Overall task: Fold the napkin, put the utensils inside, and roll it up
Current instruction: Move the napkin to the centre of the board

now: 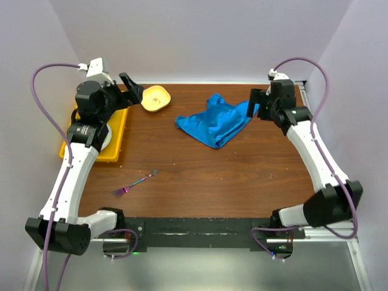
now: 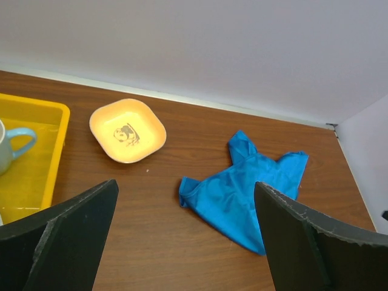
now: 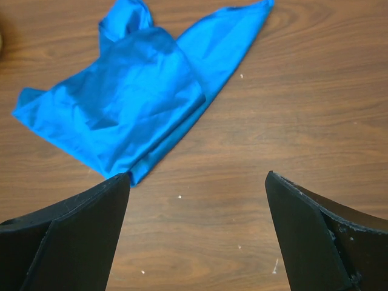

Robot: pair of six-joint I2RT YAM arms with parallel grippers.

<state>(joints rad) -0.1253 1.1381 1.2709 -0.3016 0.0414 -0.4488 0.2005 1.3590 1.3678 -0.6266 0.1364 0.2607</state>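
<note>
Task not begun: napkin (image 1: 215, 124) lies crumpled, unfolded, on tabletop (image 1: 200, 170); utensil (image 1: 134, 183) well apart. Left pincer (image 1: 132, 88) and right pincer (image 1: 256, 103) released, empty. Folding, loading and rolling remain.

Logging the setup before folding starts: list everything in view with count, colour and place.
napkin: one, royal blue, crumpled at the table's far middle
utensil: one, purple-pink metal, near left of the table
dish: one, yellow-orange, far left beside the tray
tray: one, yellow, left edge
mug: one, light blue, in the tray
table: one, brown wood, under everything
left claw: one, black, open, over the tray's far end
right claw: one, black, open, by the napkin's right corner
</note>
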